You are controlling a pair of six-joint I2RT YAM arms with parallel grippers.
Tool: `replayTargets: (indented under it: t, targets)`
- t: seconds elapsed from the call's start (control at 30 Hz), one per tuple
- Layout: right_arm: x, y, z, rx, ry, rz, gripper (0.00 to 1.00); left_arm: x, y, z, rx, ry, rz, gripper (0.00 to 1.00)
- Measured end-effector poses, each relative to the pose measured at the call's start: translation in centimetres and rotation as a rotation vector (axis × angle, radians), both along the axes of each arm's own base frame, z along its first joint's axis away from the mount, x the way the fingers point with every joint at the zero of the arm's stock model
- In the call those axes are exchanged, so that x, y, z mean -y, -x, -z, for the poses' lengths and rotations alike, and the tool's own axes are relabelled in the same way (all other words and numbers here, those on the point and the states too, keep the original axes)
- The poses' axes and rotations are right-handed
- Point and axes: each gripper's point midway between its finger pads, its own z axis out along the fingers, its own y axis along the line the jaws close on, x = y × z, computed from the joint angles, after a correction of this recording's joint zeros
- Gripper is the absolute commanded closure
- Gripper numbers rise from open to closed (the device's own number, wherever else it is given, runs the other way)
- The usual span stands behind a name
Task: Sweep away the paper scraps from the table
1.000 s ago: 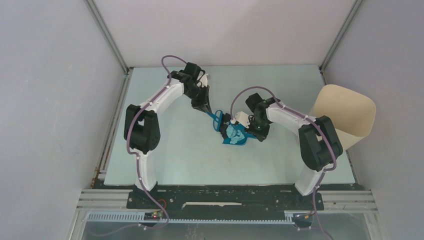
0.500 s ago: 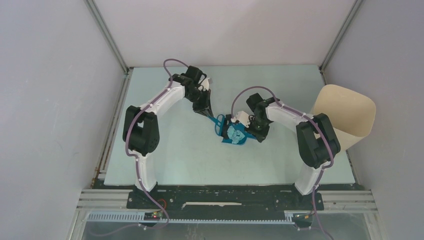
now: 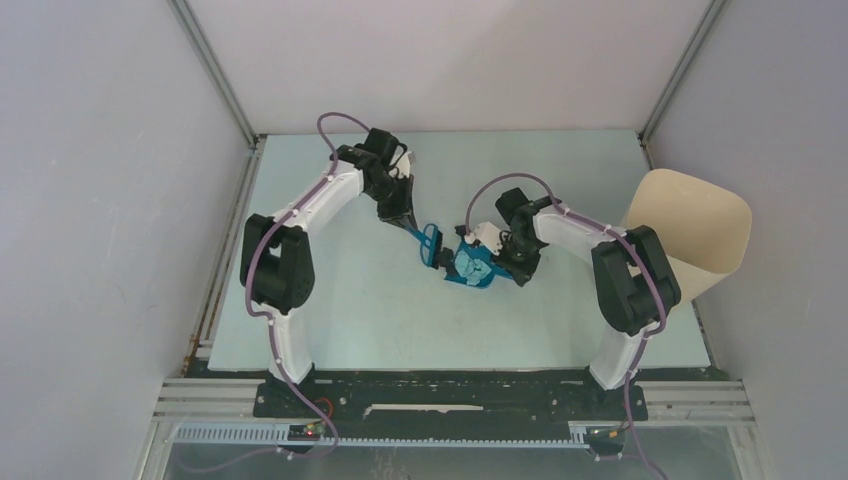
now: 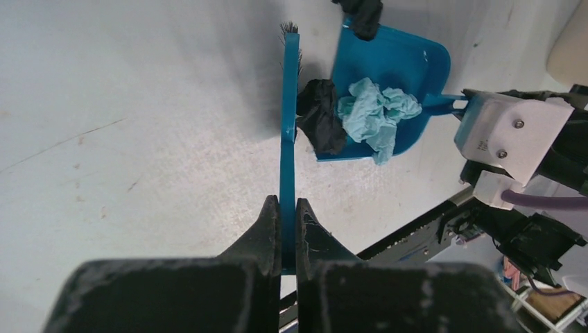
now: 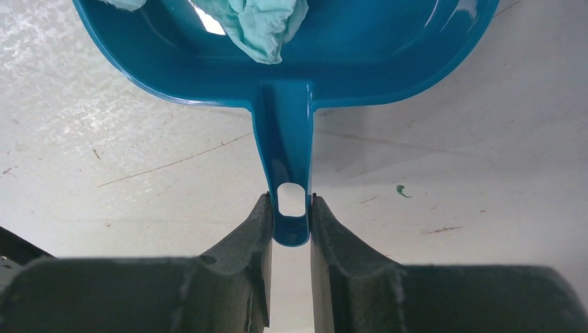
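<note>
As the left gripper (image 4: 284, 205) clamps the brush (image 4: 289, 90) and the right gripper (image 5: 290, 205) clamps the dustpan (image 5: 388, 41) handle, the brush should push the black paper scrap (image 4: 322, 116) at the lip fully inside, beside the light blue scrap (image 4: 378, 111), with the pan flat on the table (image 4: 139, 104).

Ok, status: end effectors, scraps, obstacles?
Left end effector shut on brush. Right end effector shut on dustpan. Black scrap at lip, light blue scrap inside. Nothing blocking.
</note>
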Motion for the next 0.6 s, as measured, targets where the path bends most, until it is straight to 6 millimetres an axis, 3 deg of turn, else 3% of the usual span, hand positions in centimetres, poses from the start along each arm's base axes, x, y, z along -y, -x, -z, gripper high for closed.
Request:
replayTargets:
  t: [0.2,0.37,0.47,0.53,0.6]
  targets:
    - [-0.2,0.7,0.4,-0.030,-0.032,0.007,0.64,-2.0,-1.1,-0.1,0.026,-0.046,-0.052,1.00]
    - [-0.8,0.8,0.5,-0.041,-0.070,0.006,0.52,-2.3,-1.1,0.0,0.026,-0.056,-0.058,1.00]
    - [-1.2,0.7,0.6,-0.042,-0.090,0.003,0.55,-2.2,-1.1,0.0,0.024,-0.050,-0.054,1.00]
    - [-1.4,0.7,0.7,-0.044,-0.099,0.002,0.61,-2.0,-1.0,-0.1,0.020,-0.038,-0.050,1.00]
    - [-1.6,0.6,1.0,-0.046,-0.105,0.000,0.75,-1.7,-0.9,-0.3,0.019,-0.022,-0.045,1.00]
